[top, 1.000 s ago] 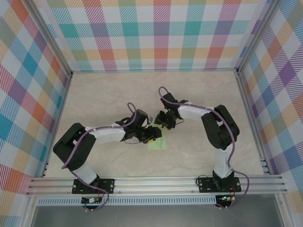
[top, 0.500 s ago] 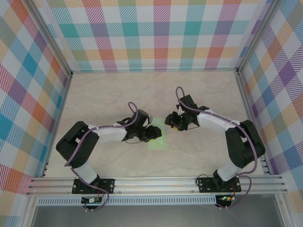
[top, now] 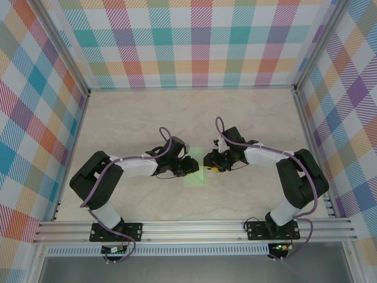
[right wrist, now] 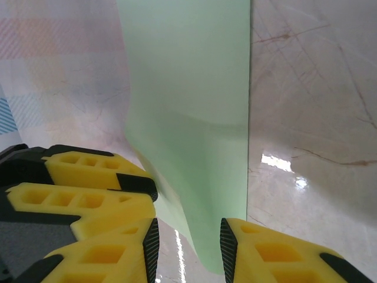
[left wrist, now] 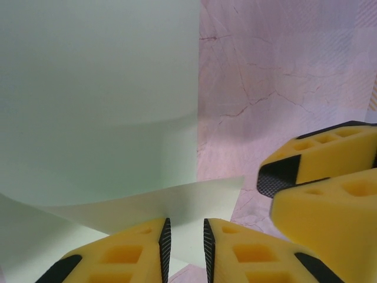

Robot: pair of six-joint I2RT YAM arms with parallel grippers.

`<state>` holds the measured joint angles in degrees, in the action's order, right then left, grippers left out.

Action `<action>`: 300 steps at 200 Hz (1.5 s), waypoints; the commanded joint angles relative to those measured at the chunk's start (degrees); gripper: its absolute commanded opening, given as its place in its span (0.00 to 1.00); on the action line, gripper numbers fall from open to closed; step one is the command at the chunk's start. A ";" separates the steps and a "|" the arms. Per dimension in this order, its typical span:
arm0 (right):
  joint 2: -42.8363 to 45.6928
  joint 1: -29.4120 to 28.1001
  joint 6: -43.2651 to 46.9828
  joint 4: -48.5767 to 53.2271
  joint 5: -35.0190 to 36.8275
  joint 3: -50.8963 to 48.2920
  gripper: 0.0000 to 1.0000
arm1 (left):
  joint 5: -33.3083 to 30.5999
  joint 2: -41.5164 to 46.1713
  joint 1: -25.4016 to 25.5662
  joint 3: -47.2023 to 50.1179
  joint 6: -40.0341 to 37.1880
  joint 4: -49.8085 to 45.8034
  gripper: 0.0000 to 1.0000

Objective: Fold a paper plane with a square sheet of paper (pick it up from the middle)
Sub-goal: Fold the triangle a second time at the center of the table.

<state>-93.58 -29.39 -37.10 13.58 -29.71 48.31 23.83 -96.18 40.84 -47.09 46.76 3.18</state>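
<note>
**Pinch the lifted edge before folding**

Mid-table, between the two arms: paper (top: 196,175), mostly flat on the table (top: 141,118), one edge curled up off the surface. At that raised flap: left gripper (left wrist: 186,237), jaws set to a narrow slot with the flap running through. Not yet truly pinched. Just beside it: right gripper (right wrist: 188,242), jaws apart, straddling the sheet's edge.

Probably the step in hand: securing the sheet for a first crease. Close the right jaws gently and squarely on the edge, not on a corner. Keep both grips level and pulling the same way, to avoid twisting or tearing so thin a sheet. Lift only a little, carry the flap over slowly, match edge to edge, then press flat. Mind the fingers, close enough here to collide.
</note>
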 commanded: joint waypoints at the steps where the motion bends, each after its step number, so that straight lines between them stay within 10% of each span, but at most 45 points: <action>1: -2.54 -0.71 1.86 -1.31 -2.69 1.79 0.36 | -0.98 -0.80 0.29 -1.06 -1.03 -0.39 0.24; 120: -5.61 -1.78 1.95 -2.32 -0.78 3.69 0.10 | -0.20 -0.76 0.22 -1.86 -1.39 -1.15 0.20; 300: -7.32 -1.73 1.79 -0.49 1.73 3.28 0.10 | 1.82 -3.19 0.17 -3.37 -2.00 0.55 0.21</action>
<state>-100.47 -30.87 -35.11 12.73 -27.64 52.10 24.56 -99.07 40.84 -49.06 45.87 3.20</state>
